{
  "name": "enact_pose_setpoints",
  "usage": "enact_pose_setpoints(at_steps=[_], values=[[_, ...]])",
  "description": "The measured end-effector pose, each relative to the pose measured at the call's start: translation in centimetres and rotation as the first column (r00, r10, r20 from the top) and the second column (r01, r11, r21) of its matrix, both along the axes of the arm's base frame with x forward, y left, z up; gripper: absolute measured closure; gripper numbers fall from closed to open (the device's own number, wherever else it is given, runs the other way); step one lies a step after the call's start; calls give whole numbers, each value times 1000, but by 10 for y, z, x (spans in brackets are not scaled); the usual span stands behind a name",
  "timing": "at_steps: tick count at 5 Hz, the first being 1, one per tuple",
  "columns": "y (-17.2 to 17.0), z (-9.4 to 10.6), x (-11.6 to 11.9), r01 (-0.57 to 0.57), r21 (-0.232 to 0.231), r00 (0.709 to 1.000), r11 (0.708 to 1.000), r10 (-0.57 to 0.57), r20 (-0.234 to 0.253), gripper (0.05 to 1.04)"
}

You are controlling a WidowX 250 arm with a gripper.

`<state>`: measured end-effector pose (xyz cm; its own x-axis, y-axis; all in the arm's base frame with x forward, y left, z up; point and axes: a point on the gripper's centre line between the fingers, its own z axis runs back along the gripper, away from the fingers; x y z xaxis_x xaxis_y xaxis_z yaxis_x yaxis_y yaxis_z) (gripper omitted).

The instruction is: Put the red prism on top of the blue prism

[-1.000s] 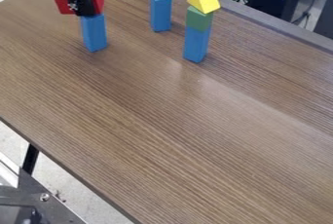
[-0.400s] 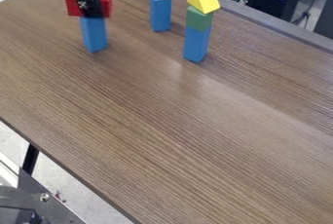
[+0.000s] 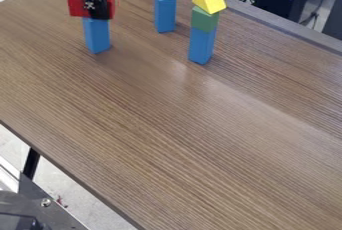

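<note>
The tool (image 3: pixel 100 14) overlaps the red prism (image 3: pixel 77 4); whether it is apart or clamped cannot be told. The prism sits crosswise at the top of 1 upright blue prism (image 3: pixel 97 36).

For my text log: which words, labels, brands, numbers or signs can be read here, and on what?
No readable text.
Claw: pale marks, too small to read.
Red prism and blue prism: none seen.
Black equipment behind the table: blue glow, too small to tell if lettering.
</note>
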<state>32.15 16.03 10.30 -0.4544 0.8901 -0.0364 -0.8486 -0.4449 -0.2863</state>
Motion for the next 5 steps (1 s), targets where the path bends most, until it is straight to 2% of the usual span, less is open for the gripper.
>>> enact_pose_setpoints(at_steps=[1, 2, 3, 4, 5], values=[[-18, 34, 18, 86, 33, 994, 996, -88, 66, 84], [-50, 59, 32, 253, 74, 963, 965, -258, 74, 84], [-97, 68, 36, 487, 78, 870, 870, -491, 42, 84], [-139, 64, 32, 693, 43, 719, 719, -695, 35, 84], [-156, 73, 19, 850, -39, 521, 525, -850, -79, 84]])
